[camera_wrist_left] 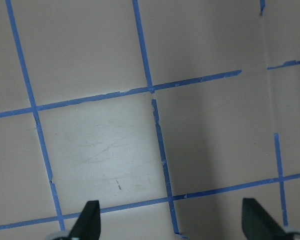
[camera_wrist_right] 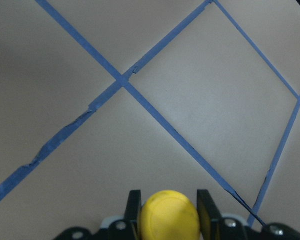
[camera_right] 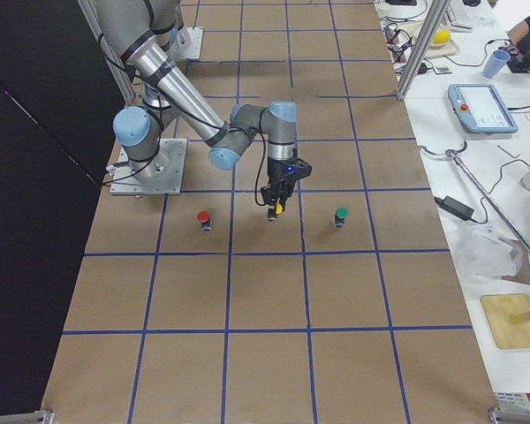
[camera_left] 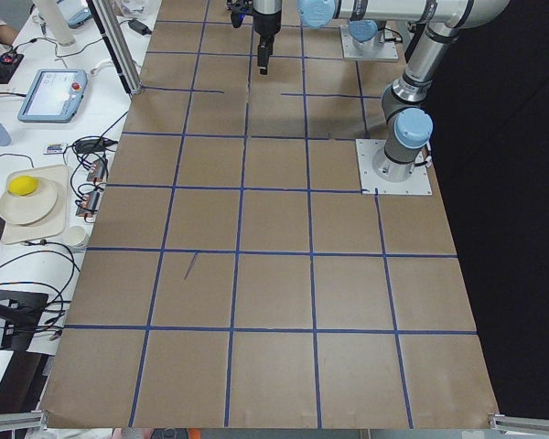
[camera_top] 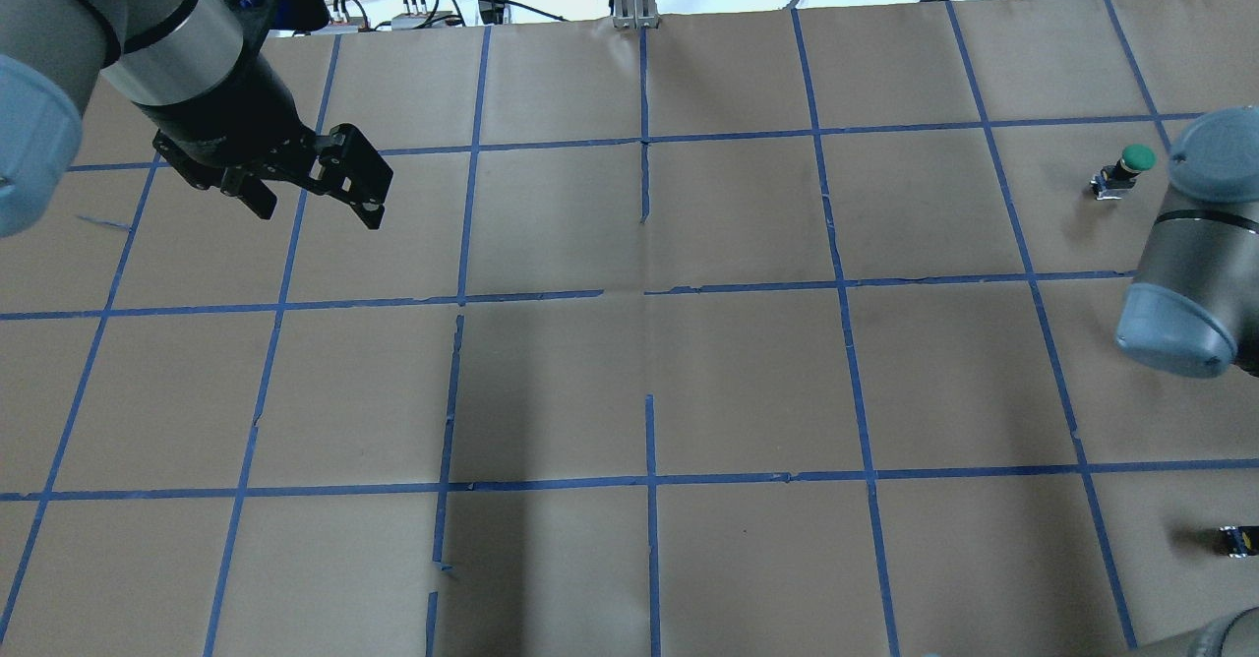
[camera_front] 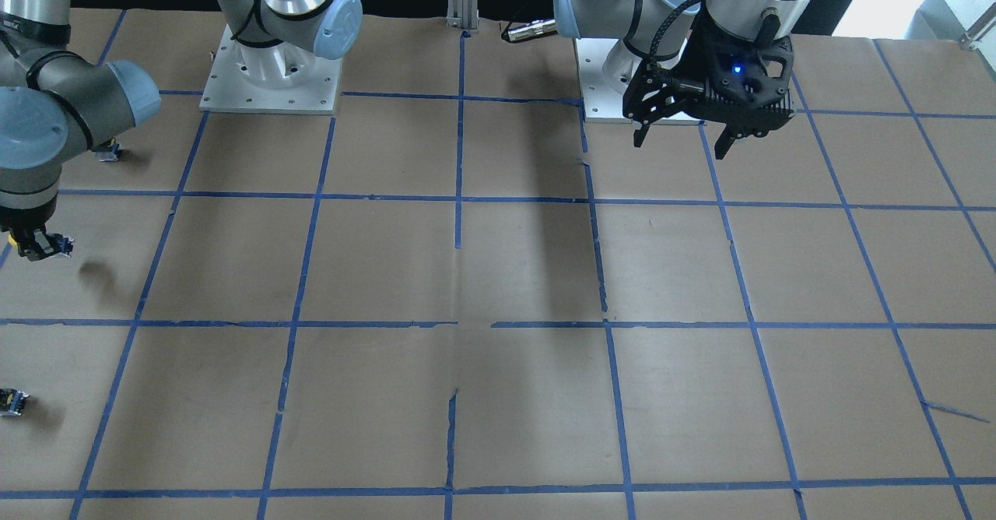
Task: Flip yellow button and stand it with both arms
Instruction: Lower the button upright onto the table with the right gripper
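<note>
the right gripper [camera_wrist_right: 169, 194] has its fingers clamped on the yellow button [camera_wrist_right: 169, 217], cap pointing sideways out of the fingers. it holds the button just above the table [camera_right: 265, 353], toward the right end and about midway between the robot's edge and the far edge, between a red button [camera_right: 204, 217] and a green button [camera_right: 341, 215] that stand apart from it. the left gripper [camera_top: 320, 214] hangs over the left half, fingers spread wide, empty.
</note>
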Controlling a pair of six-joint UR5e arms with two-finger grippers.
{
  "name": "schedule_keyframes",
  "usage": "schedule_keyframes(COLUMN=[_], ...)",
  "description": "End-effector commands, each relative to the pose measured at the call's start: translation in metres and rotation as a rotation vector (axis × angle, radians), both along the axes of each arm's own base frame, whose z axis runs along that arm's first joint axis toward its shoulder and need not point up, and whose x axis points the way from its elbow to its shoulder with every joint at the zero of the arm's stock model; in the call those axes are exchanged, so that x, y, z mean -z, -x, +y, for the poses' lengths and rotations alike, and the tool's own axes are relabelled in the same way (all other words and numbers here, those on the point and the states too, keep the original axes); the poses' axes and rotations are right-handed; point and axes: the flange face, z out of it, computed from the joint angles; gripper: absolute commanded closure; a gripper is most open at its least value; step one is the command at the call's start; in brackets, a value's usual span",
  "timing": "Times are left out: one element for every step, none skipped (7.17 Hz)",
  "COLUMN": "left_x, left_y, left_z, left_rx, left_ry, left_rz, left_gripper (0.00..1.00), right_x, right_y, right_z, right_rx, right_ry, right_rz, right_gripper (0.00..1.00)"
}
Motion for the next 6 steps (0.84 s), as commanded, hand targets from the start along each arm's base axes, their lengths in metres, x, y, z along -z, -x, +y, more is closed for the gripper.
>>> schedule_keyframes(left_x=[0.003, -0.001, -0.002, -0.004, -0.003, -0.004], left_y=[-0.001, -0.003, -0.003, -0.004, -0.004, -0.005], left_z=[0.003, 0.001, 0.000, -0.002, 0.000, 0.000], left_rx=[-0.010, -0.011, -0.019, -0.020, -0.019, -0.019], left_ry=[-0.004, 0.007, 0.010, 0.011, 0.000, -0.010], left_rz=[-0.002, -0.002, -0.002, -0.005, -0.016, -0.016], left_gripper=[0.00, 0.00, 0.00, 0.00, 0.00, 0.00], right_x=[0.008, 0.012, 0.020, 0.029, 0.032, 0.033], right_y=[-0.005, -0.005, -0.003, -0.001, -0.002, -0.004], right_z=[0.008, 0.007, 0.005, 0.002, 0.004, 0.008], right_rx=[-0.004, 0.002, 0.007, 0.002, 0.002, 0.002], right_ry=[0.061, 0.064, 0.075, 0.084, 0.079, 0.075], right_rz=[0.022, 0.021, 0.027, 0.043, 0.040, 0.038], right_gripper=[0.72, 0.72, 0.72, 0.72, 0.70, 0.63])
